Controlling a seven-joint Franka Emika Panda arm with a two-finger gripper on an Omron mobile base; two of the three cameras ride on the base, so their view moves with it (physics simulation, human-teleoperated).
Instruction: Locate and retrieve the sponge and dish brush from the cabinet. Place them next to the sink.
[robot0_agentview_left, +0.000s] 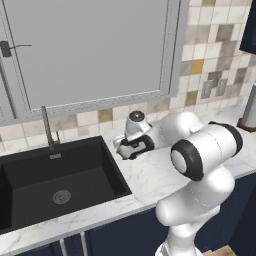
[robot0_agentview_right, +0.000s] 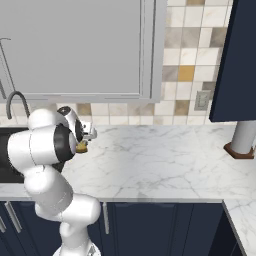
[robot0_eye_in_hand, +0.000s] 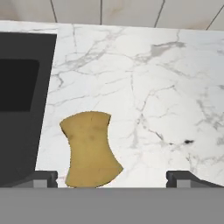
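Both jaws wide apart above sponge (robot0_eye_in_hand: 90, 148), nothing held.

Two rear cameras, one hand camera
Both base views look forward and down, sharing the bench (robot0_agentview_left: 150, 175); the hand view looks closely down beside the sink (robot0_eye_in_hand: 19, 109).

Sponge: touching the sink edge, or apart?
Apart. In the hand view, a strip of white counter separates the sponge from the sink rim.

The mustard-yellow sponge (robot0_eye_in_hand: 90, 148) lies flat on the marble counter (robot0_eye_in_hand: 166, 96) just beside the black sink (robot0_eye_in_hand: 22, 105).
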